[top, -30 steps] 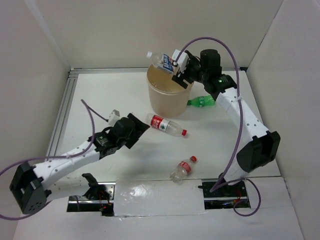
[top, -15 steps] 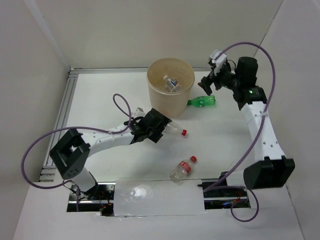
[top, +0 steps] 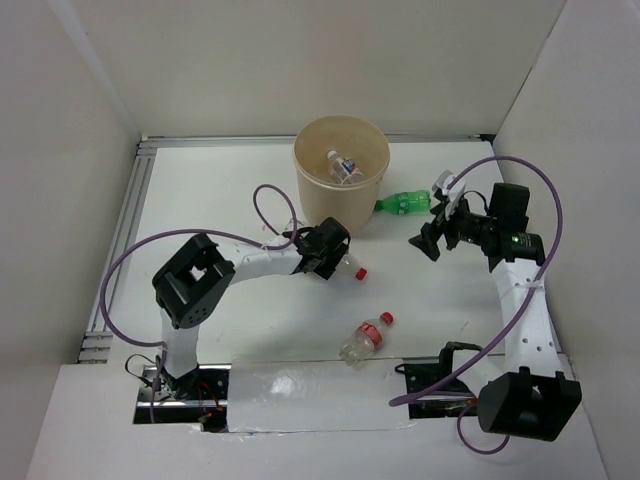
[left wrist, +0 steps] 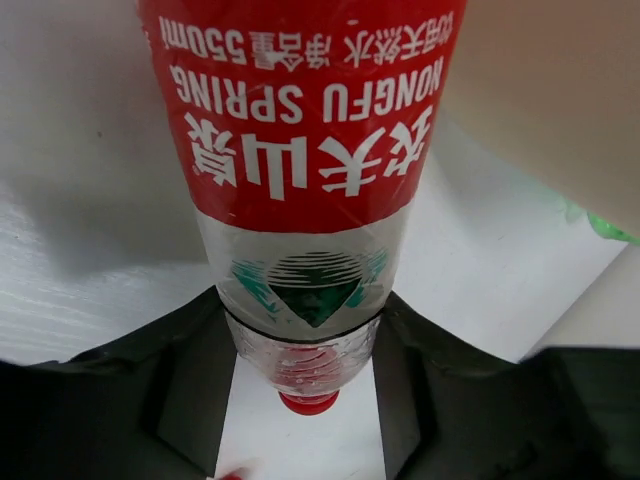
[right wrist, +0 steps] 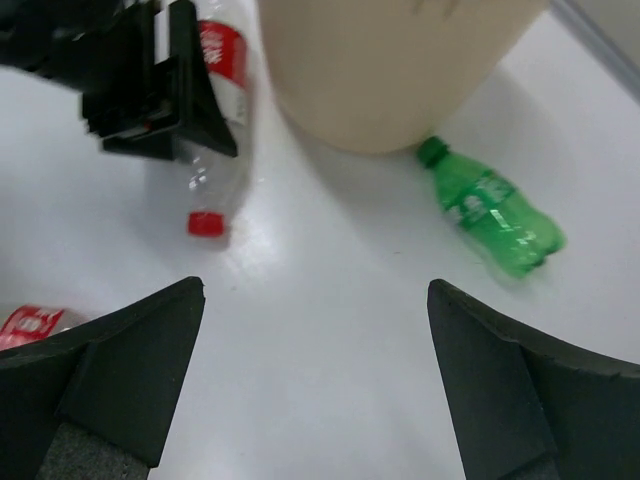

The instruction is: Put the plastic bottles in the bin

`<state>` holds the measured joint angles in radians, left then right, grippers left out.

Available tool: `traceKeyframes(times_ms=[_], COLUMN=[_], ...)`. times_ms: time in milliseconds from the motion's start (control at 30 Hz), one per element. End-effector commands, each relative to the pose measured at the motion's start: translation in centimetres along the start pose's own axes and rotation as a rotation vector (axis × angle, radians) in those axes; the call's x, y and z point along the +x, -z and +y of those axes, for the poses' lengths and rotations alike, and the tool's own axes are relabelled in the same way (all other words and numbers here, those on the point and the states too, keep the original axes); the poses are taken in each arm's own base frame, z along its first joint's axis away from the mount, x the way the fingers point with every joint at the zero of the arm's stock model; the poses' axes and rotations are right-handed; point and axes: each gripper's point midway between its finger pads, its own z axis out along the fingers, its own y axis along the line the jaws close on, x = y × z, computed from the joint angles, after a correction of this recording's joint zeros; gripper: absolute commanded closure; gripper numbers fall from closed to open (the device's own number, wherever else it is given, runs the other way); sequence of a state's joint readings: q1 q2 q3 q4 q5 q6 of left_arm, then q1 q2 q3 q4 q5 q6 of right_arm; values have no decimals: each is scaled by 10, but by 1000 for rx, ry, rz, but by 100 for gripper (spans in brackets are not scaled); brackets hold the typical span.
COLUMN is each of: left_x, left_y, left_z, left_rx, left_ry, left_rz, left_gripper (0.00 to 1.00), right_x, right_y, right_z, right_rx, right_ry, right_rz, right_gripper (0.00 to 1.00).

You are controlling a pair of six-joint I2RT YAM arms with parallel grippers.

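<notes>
A clear bottle with a red label (left wrist: 305, 150) lies on the table just in front of the tan bin (top: 318, 207). My left gripper (top: 326, 248) is closing on it near its shoulder, a finger (left wrist: 190, 380) to each side and the red cap (top: 361, 271) sticking out. Inside the bin lies a blue-white labelled bottle (top: 343, 166). A green bottle (top: 403, 203) rests against the bin's right side. My right gripper (top: 430, 240) hangs open and holds nothing, above the table in front of the green bottle (right wrist: 490, 215). A third red-capped bottle (top: 365, 337) lies nearer the bases.
White walls close in the table on the left, back and right. A metal rail (top: 125, 230) runs along the left edge. Purple cables loop off both arms. A foil-covered strip (top: 315, 395) lies between the arm bases.
The right gripper dropped the blue-white bottle into the bin, then drew back toward the near right. The left arm reached in to the red-labelled bottle and is closing on it.
</notes>
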<state>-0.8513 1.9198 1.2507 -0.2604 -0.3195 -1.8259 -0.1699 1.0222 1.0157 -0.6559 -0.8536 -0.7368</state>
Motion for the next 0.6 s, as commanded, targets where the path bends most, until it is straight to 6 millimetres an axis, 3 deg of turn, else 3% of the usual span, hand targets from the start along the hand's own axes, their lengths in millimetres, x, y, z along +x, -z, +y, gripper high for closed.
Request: traceKeyframes(times_ms=[0,33,133,167,267,300,333,367,433,467,500,533,567], left_x=[-8,-9,-15,-17,-21,-26,-30,-23,-29,-34,-30,-33,-37], left_y=[-5,-3,4,7,38,49,77,96,131,170,189,211,229], left_z=[9,10,22,21,18,17,7,2,-8,-27,-32,-49,-61], left_rx=[-36,-37,-44,-32,29,56,123,171,257,367,426,518,585], left_ry=[-21,-21,-61,-77,-205,-290,-326,-386,-525,-534,-581,-645,-662], left_rz=[-42,-42,-55,-62,-68,-103,-114,-118,-185,-210,-239,-278,-306], left_gripper=[42,53,70,81,91,93,97,99,100,100,100,100,100], right_x=[10,10,20,27,52,60,68,71,75,80,82,81,81], right_y=[6,7,6,8,13,10,8,8,3,2,-1,-1,-2], right_z=[36,50,74,85,123,127,133,136,141,144,145,149,152], right_rx=[-132,-192,-302,-350,-497,-525,-561,-578,-603,-613,-617,-636,-645], right_ry=[9,-5,85,161,215,298,320,337,380,378,375,384,389], right_rz=[-28,-45,-95,-100,-81,-92,-69,-61,-67,-52,-52,-56,-58], right_gripper=[1,1,1,1,2,4,5,7,11,15,20,27,49])
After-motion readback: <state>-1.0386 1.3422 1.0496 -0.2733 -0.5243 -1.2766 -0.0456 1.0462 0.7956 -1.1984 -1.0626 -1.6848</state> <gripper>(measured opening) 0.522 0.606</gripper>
